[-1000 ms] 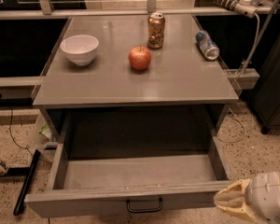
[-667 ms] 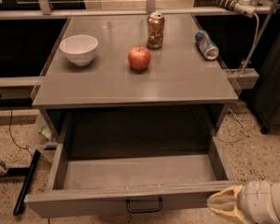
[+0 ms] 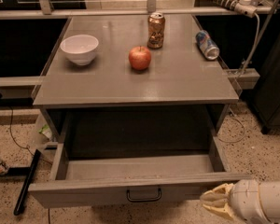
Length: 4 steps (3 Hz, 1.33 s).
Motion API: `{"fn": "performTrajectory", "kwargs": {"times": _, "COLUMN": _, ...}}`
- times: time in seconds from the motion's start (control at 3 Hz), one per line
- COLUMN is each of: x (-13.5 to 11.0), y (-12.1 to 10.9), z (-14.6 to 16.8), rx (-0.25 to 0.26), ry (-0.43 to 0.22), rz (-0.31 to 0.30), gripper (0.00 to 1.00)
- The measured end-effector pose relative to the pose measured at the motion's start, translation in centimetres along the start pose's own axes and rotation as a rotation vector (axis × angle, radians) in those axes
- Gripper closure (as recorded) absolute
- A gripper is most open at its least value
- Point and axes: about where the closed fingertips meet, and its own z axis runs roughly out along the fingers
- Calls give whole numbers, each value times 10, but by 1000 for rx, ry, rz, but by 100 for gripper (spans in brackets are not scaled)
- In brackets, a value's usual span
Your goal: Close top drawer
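The top drawer [image 3: 130,190] is a wide, shallow grey metal drawer pulled far out from under the tabletop. It is empty inside, and its flat front panel carries a small black loop handle [image 3: 143,195] at the centre. My gripper [image 3: 217,201], cream-coloured on a white wrist, sits at the lower right, just in front of the right end of the drawer's front panel, its tips pointing left toward the panel.
The grey tabletop [image 3: 177,83] bears a white bowl [image 3: 79,48], a red apple [image 3: 140,58], an upright can [image 3: 156,30] and a can lying on its side [image 3: 207,45]. A black bar [image 3: 25,181] lies on the speckled floor at the left.
My gripper has moved left along the bottom edge, closer to the right end of the drawer's front panel. The drawer has moved in a little.
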Motion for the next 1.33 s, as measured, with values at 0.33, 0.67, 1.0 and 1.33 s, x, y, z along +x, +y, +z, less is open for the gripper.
{"fn": "performTrajectory", "kwargs": {"times": 0.33, "x": 0, "y": 0, "z": 0, "rx": 0, "ry": 0, "rz": 0, "gripper": 58}}
{"fn": "performTrajectory", "kwargs": {"times": 0.67, "x": 0, "y": 0, "z": 0, "rx": 0, "ry": 0, "rz": 0, "gripper": 35}}
{"fn": "performTrajectory", "kwargs": {"times": 1.0, "x": 0, "y": 0, "z": 0, "rx": 0, "ry": 0, "rz": 0, "gripper": 12}}
{"fn": "performTrajectory", "kwargs": {"times": 1.33, "x": -10, "y": -12, "z": 5, "rx": 22, "ry": -18, "rz": -31, "gripper": 0}}
